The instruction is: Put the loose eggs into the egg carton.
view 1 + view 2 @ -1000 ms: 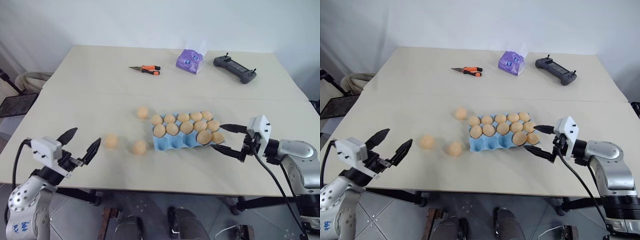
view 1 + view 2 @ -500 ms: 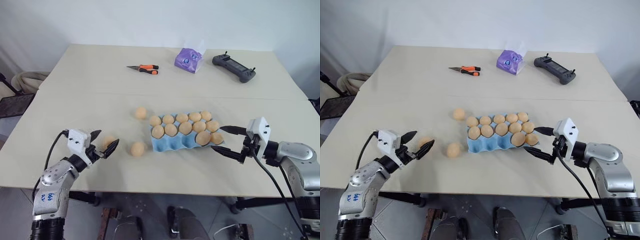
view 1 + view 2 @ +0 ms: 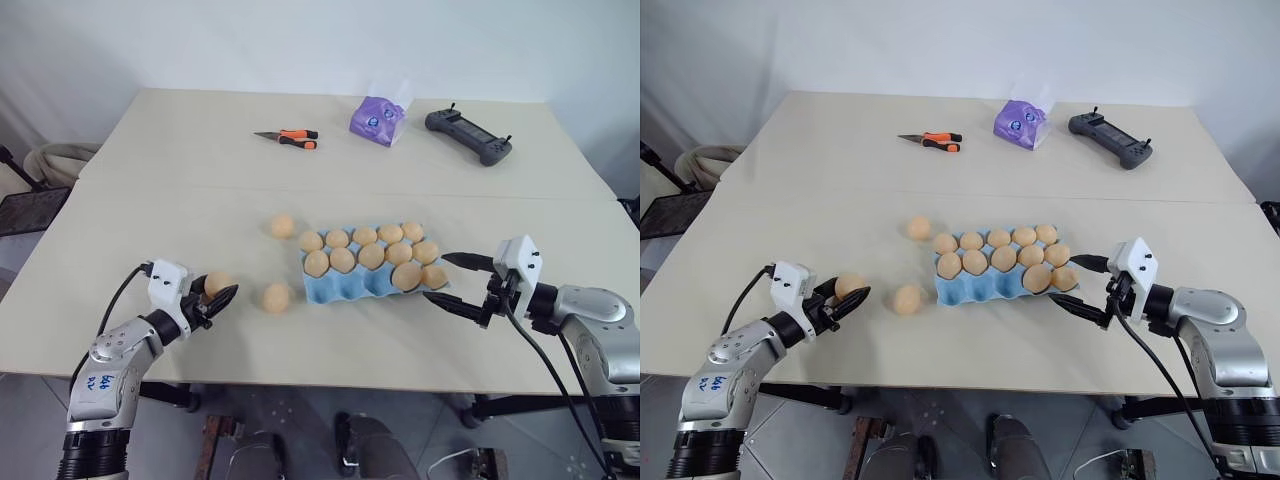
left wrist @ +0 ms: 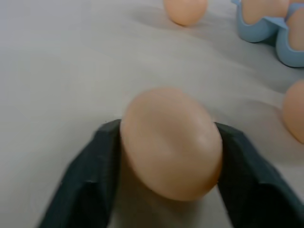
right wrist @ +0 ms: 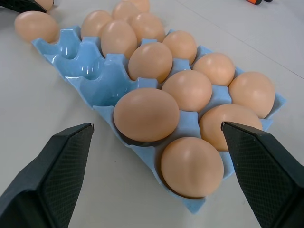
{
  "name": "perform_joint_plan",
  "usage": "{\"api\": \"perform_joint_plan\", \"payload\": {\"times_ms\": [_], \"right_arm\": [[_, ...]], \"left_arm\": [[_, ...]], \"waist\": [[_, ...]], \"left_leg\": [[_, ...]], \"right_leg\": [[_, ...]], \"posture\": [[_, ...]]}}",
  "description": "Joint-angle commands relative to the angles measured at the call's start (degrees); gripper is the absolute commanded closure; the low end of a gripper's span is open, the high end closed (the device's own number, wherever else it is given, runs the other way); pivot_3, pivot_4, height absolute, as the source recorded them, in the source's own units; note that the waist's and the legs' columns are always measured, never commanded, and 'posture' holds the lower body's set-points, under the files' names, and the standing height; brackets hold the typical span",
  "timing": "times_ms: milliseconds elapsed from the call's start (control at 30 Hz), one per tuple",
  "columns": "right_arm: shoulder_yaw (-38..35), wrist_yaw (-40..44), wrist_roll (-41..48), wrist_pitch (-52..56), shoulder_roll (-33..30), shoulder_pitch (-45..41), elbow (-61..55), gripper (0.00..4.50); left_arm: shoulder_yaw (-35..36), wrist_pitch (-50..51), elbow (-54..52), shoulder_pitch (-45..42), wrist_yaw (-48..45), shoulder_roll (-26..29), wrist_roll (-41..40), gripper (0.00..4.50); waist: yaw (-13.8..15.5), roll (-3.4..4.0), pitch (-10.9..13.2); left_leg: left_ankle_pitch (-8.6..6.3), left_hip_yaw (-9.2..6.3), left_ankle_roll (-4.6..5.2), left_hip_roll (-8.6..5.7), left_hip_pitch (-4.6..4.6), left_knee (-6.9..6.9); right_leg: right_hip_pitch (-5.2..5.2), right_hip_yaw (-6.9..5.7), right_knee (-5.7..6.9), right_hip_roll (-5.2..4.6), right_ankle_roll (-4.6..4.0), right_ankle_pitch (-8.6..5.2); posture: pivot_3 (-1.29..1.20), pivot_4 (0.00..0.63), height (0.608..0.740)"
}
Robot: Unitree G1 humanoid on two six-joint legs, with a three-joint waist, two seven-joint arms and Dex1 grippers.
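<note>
Left jaws (image 4: pixel 166 156) newly pinching smooth matte oval egg (image 4: pixel 172 142); right jaws (image 5: pixel 156 156) spread.

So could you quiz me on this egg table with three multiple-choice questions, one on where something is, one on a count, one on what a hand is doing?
1. Where do the orange-handled pliers lie?
A. at the table's far side, left of the purple bag
B. inside the egg carton
C. beside the right gripper

2. How many loose eggs lie untouched on the table?
A. none
B. two
C. five

3. What is the left gripper doing?
A. hanging open above the carton
B. gripping the black controller
C. closed on an egg

Answers: 1 A, they lie near the far edge by the bag. 2 B, one behind the carton's left end, one before it. 3 C, the left wrist view shows both fingers against it.
</note>
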Motion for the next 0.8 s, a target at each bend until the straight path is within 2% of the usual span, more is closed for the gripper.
{"api": "perform_joint_plan", "payload": {"times_ms": [33,300,433,633,800], "right_arm": [[-1.37,-0.26,0.61,-0.61,-0.44,-0.1,-1.31,0.0],[-1.9,-0.77,0.49,-1.18,-0.44,0.97,-1.75,0.0],[-2.6,-1.59,0.65,-1.44,-0.27,2.28,-2.68,0.0],[-3.47,-3.03,0.85,-1.56,0.01,4.18,-4.19,0.0],[-4.38,-4.57,1.08,-1.42,0.24,6.18,-5.9,0.0]], "left_arm": [[0.54,-2.37,-1.81,-1.24,-1.37,1.28,-0.48,2.21],[0.91,2.21,-3.38,-10.61,-6.6,6.45,-5.68,2.21],[-4.38,7.19,-4.53,-18.28,-10.46,7.25,-8.15,2.21],[-14.2,6.24,0.68,-27.94,-17.08,3.9,-6.5,2.21],[-20.75,2.02,8.79,-34.26,-19.71,-1.85,-2.83,2.21]], "waist": [[0.0,0.0,0.0],[0.07,0.0,0.0],[0.21,0.0,0.0],[0.11,0.0,0.0],[0.05,0.0,0.0]], "left_leg": [[0.0,0.0,0.0,0.0,0.0,0.0],[0.0,-0.02,-0.03,-0.03,-0.01,0.02],[0.04,-0.01,0.03,-0.05,-0.07,0.02],[0.09,0.03,-0.06,-0.08,-0.05,0.04],[0.1,0.05,-0.08,-0.09,0.0,0.12]], "right_leg": [[0.0,0.0,0.0,0.0,0.0,0.0],[0.01,-0.02,0.03,-0.02,0.01,0.01],[0.0,-0.04,0.0,-0.02,0.04,0.02],[0.01,0.0,0.01,0.01,0.08,0.03],[0.01,0.07,0.12,0.12,0.08,0.04]], "posture": [[0.0,0.15,0.74],[0.0,0.15,0.74],[0.0,0.15,0.74],[0.0,0.15,0.74],[0.0,0.15,0.74]]}}
